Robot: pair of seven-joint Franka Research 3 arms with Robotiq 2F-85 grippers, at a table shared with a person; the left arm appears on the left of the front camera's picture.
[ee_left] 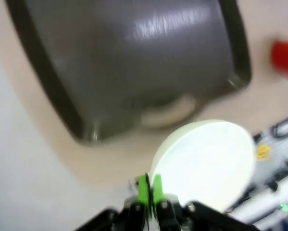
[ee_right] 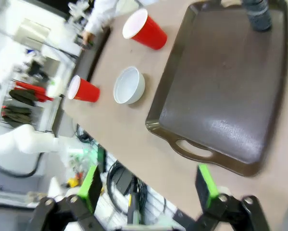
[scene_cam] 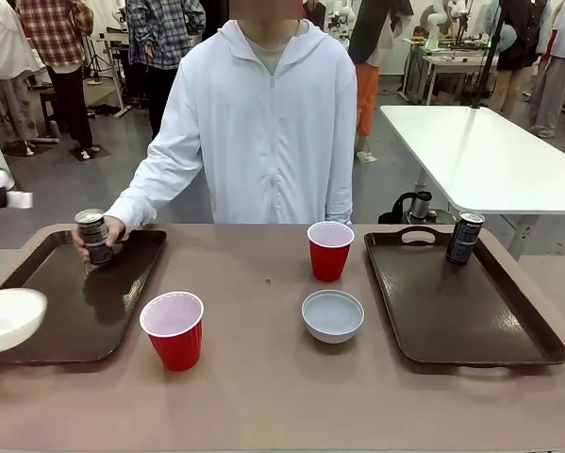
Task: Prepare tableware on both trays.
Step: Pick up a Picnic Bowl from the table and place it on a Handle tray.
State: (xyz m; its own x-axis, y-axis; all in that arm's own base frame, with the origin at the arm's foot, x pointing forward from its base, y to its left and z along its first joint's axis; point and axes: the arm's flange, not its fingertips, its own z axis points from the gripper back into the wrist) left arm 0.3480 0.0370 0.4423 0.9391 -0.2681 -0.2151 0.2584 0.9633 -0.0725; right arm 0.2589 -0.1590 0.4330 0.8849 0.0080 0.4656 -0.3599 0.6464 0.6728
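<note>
My left gripper (ee_left: 150, 188) is shut on the rim of the white bowl (ee_left: 206, 161), which hangs beside the end of the left tray (ee_left: 134, 62). In the front view this white bowl (scene_cam: 8, 318) sits over the near left corner of the left tray (scene_cam: 89, 302). The person's hand holds a dark can (scene_cam: 95, 237) on that tray's far end. A second can (scene_cam: 464, 237) stands on the right tray (scene_cam: 452, 302). Two red cups (scene_cam: 174, 328) (scene_cam: 330, 249) and the grey-blue bowl (scene_cam: 332, 314) stand on the table between the trays. My right gripper (ee_right: 148, 187) hangs open short of the right tray's (ee_right: 220, 86) near end.
The person in a white hooded jacket (scene_cam: 273, 123) stands at the table's far side. A white table (scene_cam: 480, 156) and other people are behind. The brown tabletop (scene_cam: 263, 396) lies bare along the near edge.
</note>
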